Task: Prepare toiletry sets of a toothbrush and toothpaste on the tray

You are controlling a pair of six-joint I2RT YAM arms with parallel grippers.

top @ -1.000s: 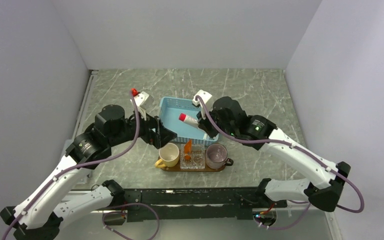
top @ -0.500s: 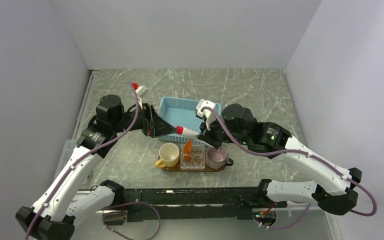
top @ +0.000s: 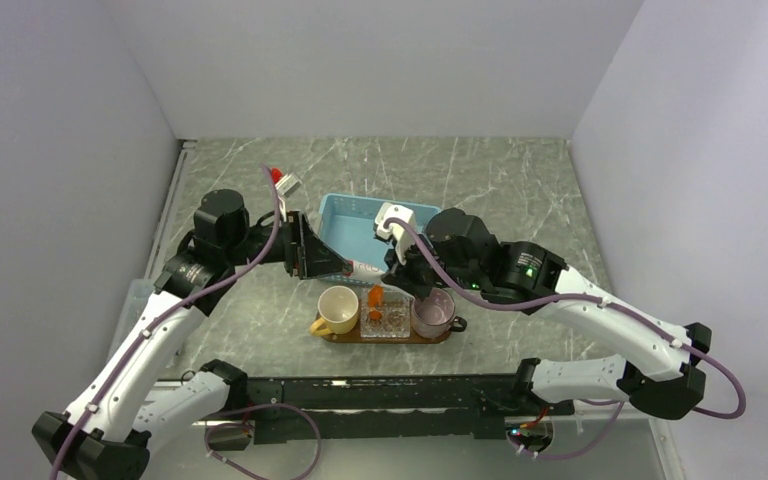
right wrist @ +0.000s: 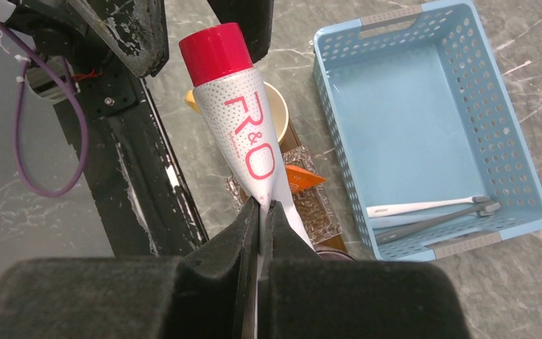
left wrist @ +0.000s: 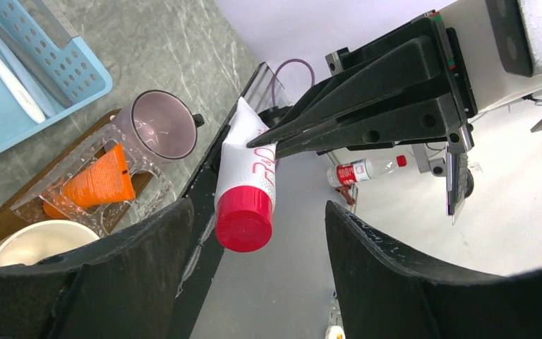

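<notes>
My right gripper (top: 397,268) is shut on the flat end of a white toothpaste tube (right wrist: 243,134) with a red cap (left wrist: 245,219), held in the air above the brown tray (top: 380,340). My left gripper (top: 338,264) is open, its fingers on either side of the cap without touching it. An orange tube (top: 375,296) stands in a clear holder (top: 385,318) on the tray; it also shows in the left wrist view (left wrist: 99,180). Two toothbrushes, one white (right wrist: 423,207) and one grey (right wrist: 437,220), lie in the blue basket (right wrist: 423,120).
On the tray a yellow cup (top: 338,308) stands left of the clear holder and a purple cup (top: 433,312) right of it. The blue basket (top: 360,215) sits just behind the tray. The black frame rail (top: 380,392) runs along the near table edge.
My right gripper has carried the white tube toward the near table edge, bringing its red cap between my left gripper's open fingers. My left gripper has turned and is now closing.
</notes>
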